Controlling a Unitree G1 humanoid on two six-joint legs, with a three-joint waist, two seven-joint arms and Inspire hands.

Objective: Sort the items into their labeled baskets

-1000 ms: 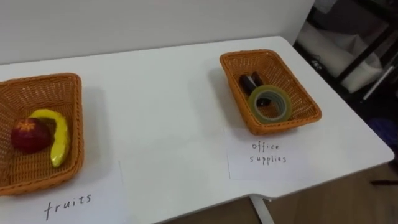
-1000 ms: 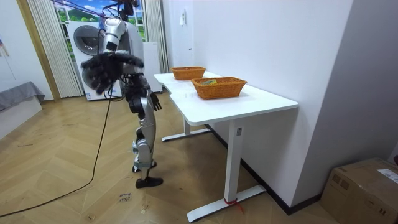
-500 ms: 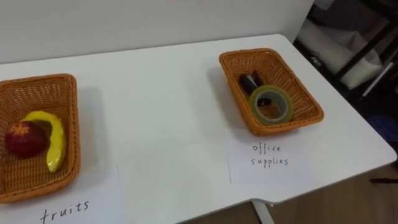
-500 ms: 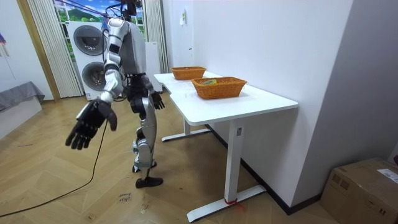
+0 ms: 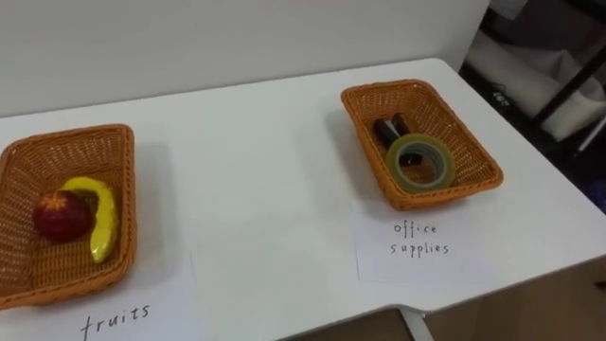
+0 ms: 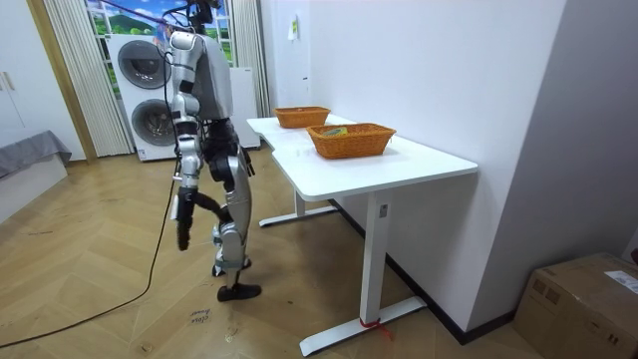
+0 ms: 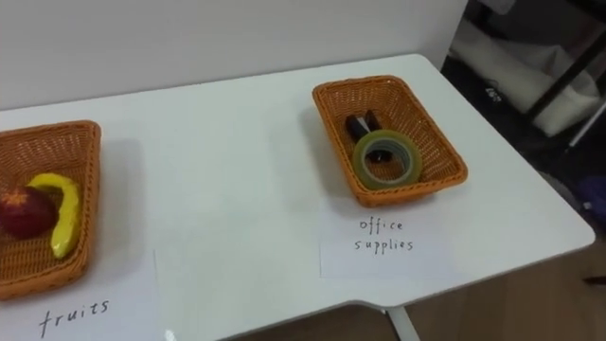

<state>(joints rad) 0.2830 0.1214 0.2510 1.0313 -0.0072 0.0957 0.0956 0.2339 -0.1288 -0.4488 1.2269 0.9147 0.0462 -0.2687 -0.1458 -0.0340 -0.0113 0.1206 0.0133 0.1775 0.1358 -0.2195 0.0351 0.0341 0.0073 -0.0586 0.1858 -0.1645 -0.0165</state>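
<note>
Sorting looks done, by my read: nothing loose lies on the surface (image 5: 256, 170).

- **Fruit side:** The fruit basket (image 5: 127, 213) sits toward the left end, nearer the far edge. The apple (image 5: 62, 216) and banana (image 5: 102, 223) touch inside it, w/ the banana curved round the apple's right side.
- **Office side:** The office-supplies basket (image 5: 471, 133) sits by the right edge, nearer the far-right corner. The tape roll (image 5: 394, 161) lies tilted in its front half. A dark item (image 5: 390, 128) sits just behind it, too small to name.
- **Labels:** The fruit label (image 5: 114, 313) and office label (image 5: 421, 246) lie at the front edge, each before its basket. The baskets are prob. set well apart to avoid mix-ups.

In the room view the robot stands off the surface's long side, on the room view's left, not touching it. The right robot hand (image 6: 182, 224) hangs by its leg w/ nothing seen in it. You can't tell if the fingers are apart or together. The left robot hand (image 6: 246, 165) is at hip height, and you can't tell there either.

For moving, you've a wide bare middle btw. the baskets. A wall runs along the far edge. The right edge drops off close beside the office-supplies basket, w/ a dark rack (image 5: 559, 66) beyond.
</note>
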